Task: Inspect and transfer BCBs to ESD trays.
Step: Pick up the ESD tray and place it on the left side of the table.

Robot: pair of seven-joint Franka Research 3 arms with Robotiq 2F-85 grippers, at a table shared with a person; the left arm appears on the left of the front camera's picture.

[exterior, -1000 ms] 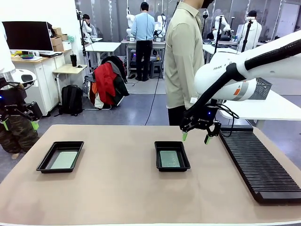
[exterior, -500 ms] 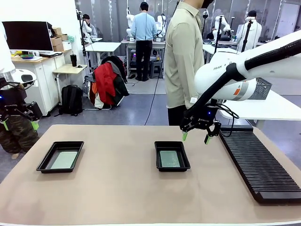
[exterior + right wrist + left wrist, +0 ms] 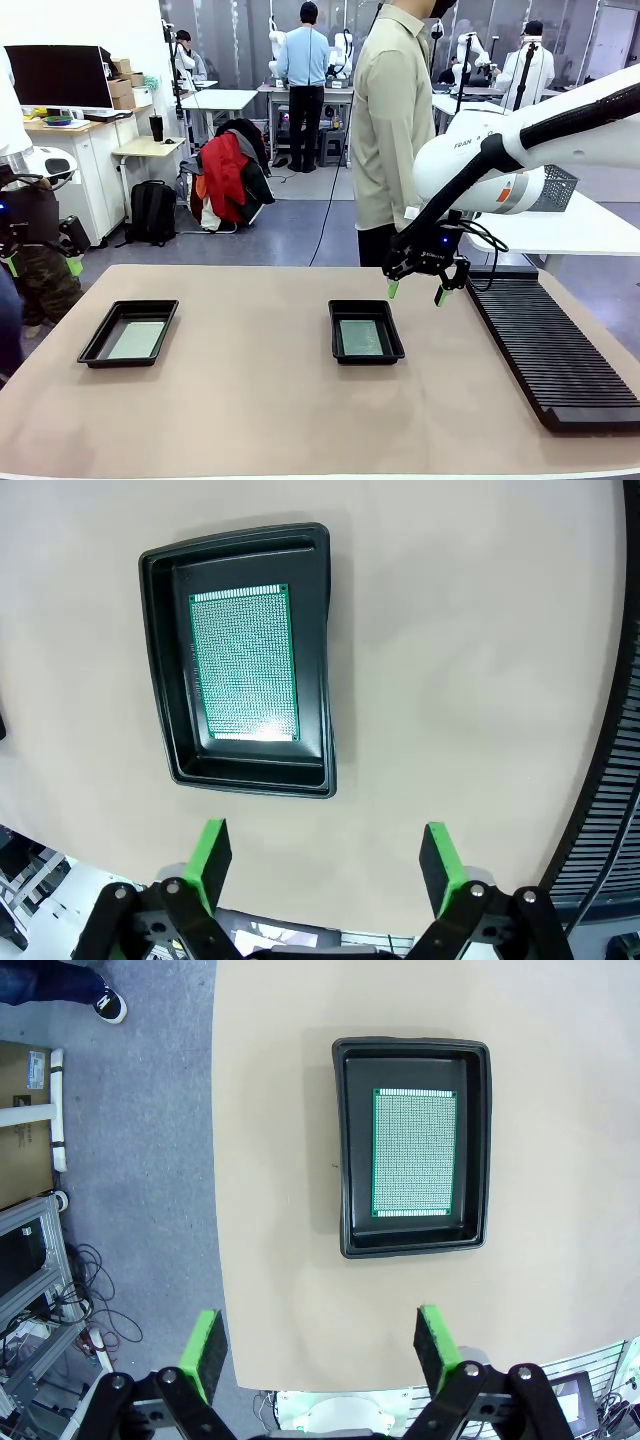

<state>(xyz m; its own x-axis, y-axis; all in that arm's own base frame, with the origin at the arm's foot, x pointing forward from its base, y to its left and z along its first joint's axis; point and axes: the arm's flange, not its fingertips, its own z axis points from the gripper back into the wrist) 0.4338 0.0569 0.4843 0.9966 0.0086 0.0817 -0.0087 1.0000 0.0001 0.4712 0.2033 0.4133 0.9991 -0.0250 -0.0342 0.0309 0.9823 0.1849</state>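
The right gripper (image 3: pixel 417 291), jaws wide and empty, hung just beyond the middle tray (image 3: pixel 366 331), nearer than the likewise wide left gripper (image 3: pixel 40 265).

A green BCB (image 3: pixel 414 1153) lies flat in a black ESD tray (image 3: pixel 346 1150) beyond the open, empty left pincer (image 3: pixel 320 1345).

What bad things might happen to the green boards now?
The left tray sits near the table's edge, so a nudge might tip it off. Each board lies flat inside raised walls, so open fingers may scrape the tray or fail to grab. The right gripper could bump the rack.
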